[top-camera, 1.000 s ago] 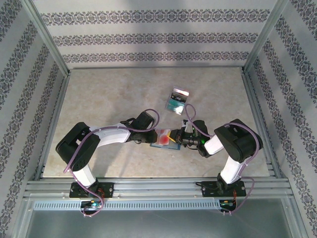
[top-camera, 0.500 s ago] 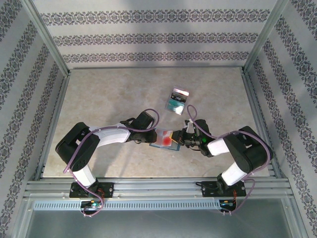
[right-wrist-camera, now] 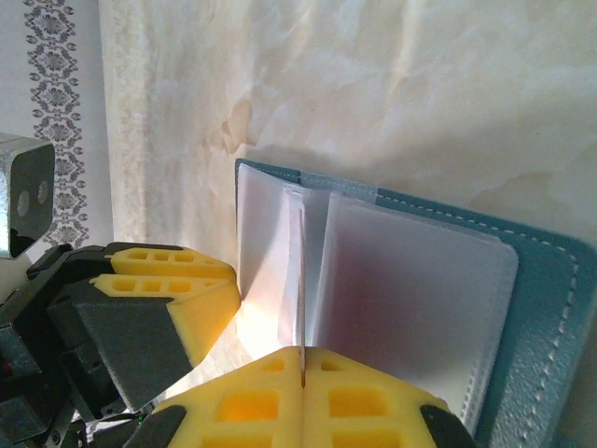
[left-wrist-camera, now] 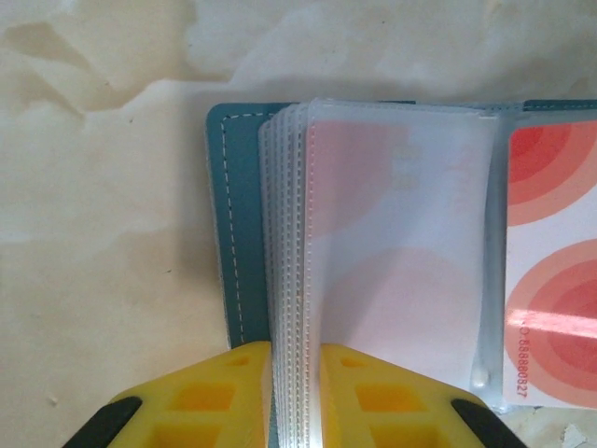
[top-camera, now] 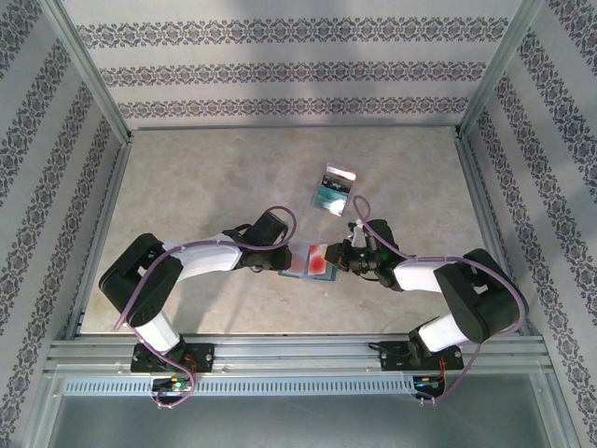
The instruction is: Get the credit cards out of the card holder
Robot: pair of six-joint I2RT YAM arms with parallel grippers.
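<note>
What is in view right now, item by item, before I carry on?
card holder: one, blue, lying open at mid-table between the two end effectors
clear sleeves: a stack, translucent, inside the card holder
red-and-white card: one, inside the open card holder
loose cards: at least two, teal and white-silver, on the table beyond the card holder
table: one, beige marbled
left end effector: yellow fingers, part open around the sleeve stack
right end effector: yellow fingers, shut on the red-and-white card
</note>
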